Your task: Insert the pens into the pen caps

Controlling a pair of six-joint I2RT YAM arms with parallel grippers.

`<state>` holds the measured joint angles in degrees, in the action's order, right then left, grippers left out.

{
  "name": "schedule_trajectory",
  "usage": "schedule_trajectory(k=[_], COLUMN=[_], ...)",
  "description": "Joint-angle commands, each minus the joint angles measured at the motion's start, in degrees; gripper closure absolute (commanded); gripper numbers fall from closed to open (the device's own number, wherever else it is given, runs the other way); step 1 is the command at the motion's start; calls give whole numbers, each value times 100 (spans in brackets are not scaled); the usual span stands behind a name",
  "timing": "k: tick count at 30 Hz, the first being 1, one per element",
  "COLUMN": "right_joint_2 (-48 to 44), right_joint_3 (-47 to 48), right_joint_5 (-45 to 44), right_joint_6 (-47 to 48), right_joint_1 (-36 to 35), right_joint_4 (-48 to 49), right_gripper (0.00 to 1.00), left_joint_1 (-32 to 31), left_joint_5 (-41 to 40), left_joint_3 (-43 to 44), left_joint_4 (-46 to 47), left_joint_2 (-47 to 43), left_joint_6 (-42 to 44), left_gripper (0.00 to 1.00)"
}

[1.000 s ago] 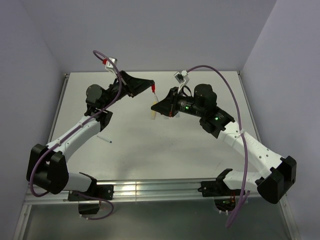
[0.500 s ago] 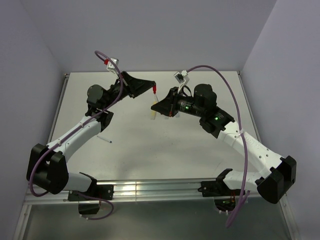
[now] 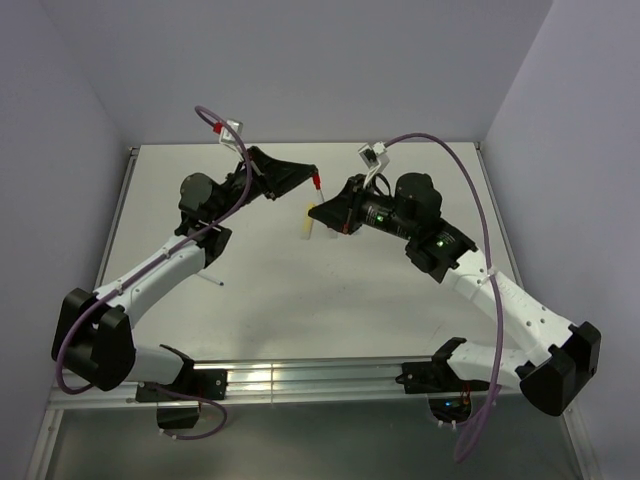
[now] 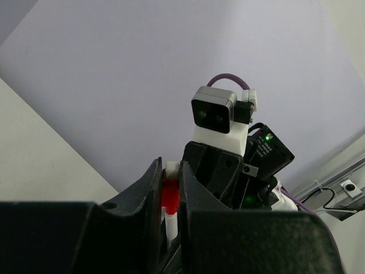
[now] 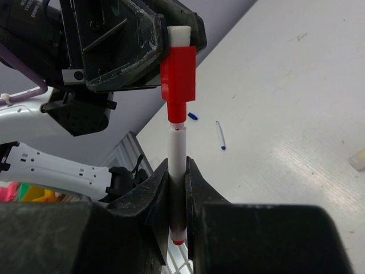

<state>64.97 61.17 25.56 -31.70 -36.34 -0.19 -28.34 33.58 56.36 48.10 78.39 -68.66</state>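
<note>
Pen with a dark-blue tip point(image 3: 210, 277) lies flat on the left half of the table point(image 3: 300, 300), beside the left arm. Its long axis runs from far-left to near-right, tip toward the near edge. A tiny dark-blue cap point(image 5: 193, 116) lies near it, not touching. Close to the table's middle a yellow marker point(image 3: 307, 228) lies flat, its long axis running roughly far to near. Above the table, toward the far edge, the left gripper point(image 3: 313, 180) pinches the red cap point(image 3: 317, 184) between its fingers, open mouth facing the right gripper point(image 5: 178, 194). That gripper is clamped on the white pen point(image 5: 178, 154) near its lower end. The pen's long axis lines up with the cap's and points straight at it. The pen's upper end meets the cap's mouth; how deep it sits cannot be told.
</note>
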Motion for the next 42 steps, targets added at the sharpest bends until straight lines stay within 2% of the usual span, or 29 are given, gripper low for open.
schedule_trajectory(k=[1,4,10,15,26,36,42], right_joint_2=[-291,-379,-485,-678,-1276,-1689,-1874], right_joint_3=[-70,-166,-210,-333,-509,-711,-747], right_joint_5=[-577,-780,-877,-772,-394,185,142], right_joint_6=[41,77,217,340,481,437,498], right_joint_1=[57,57,57,57,57,57,57], right_joint_4=[353,370,361,449,862,1310,1328], right_gripper=[100,100,100,100,100,100,100], left_joint_1=[-172,-347,-769,-884,-1007,-1209,-1253], left_joint_5=[-9,-168,-484,-300,429,1027,1168], left_joint_3=[-98,-160,33,130,42,340,341], left_joint_4=[86,-2,-976,-1180,-530,-643,-538], left_joint_2=[-298,-447,-816,-817,-659,-378,-325], left_joint_6=[108,177,740,845,732,907,890], left_gripper=[100,100,100,100,100,100,100])
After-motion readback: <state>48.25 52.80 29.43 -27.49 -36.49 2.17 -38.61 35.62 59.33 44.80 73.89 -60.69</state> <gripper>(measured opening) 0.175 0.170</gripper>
